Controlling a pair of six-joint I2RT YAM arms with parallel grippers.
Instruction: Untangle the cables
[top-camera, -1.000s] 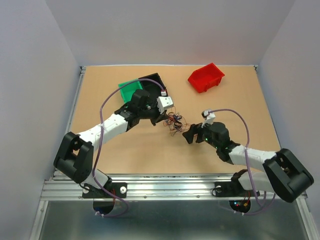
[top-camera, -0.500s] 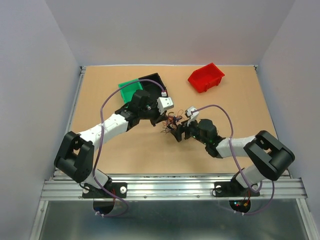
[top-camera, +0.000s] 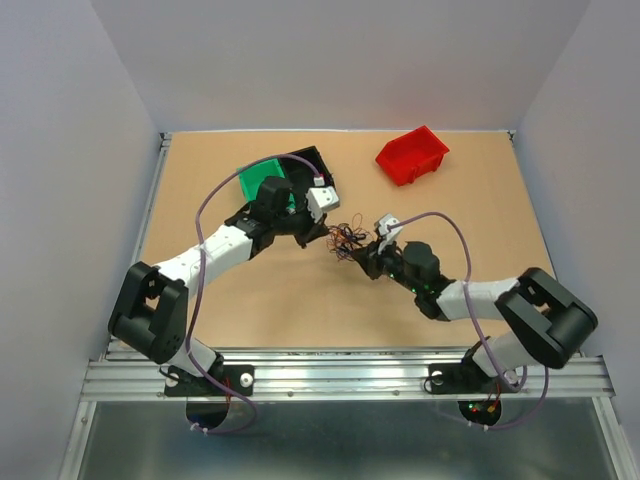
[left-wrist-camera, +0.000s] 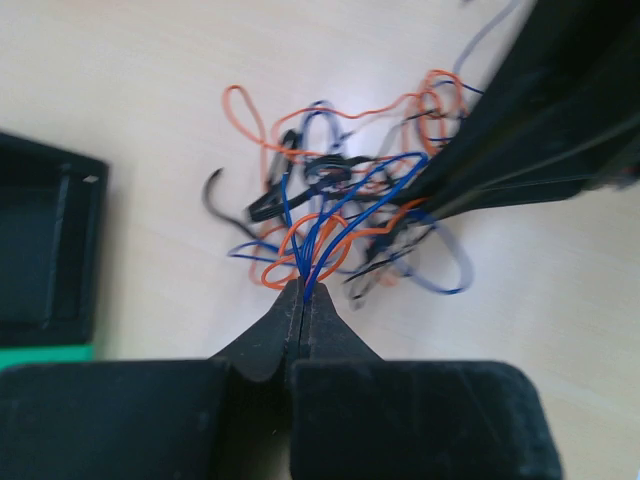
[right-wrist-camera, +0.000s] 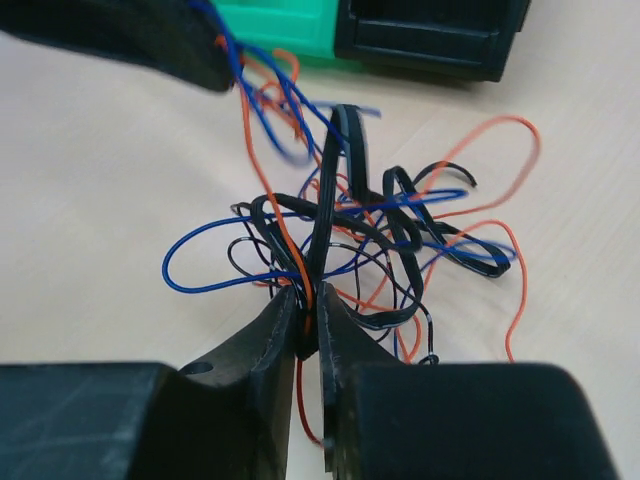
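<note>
Nearest us, our right pincer (right-wrist-camera: 308, 322) is clamped on black and orange strands at one edge of the cables (right-wrist-camera: 370, 235), bunched in the air between the arms. Just beyond, our left pincer (left-wrist-camera: 303, 296) pinches a sheaf of blue and orange strands at the opposite edge. Farther off sit a green bin (top-camera: 262, 178), a black bin (top-camera: 312, 163) and a red bin (top-camera: 412, 155). We judge the work barely begun: both grips are set, yet no strand lies free, and the whole knot is left to tease apart.

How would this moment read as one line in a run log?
left gripper: shut on cables | right gripper: shut on cables | cables: tangled clump between both grippers | state: not yet untangled
</note>
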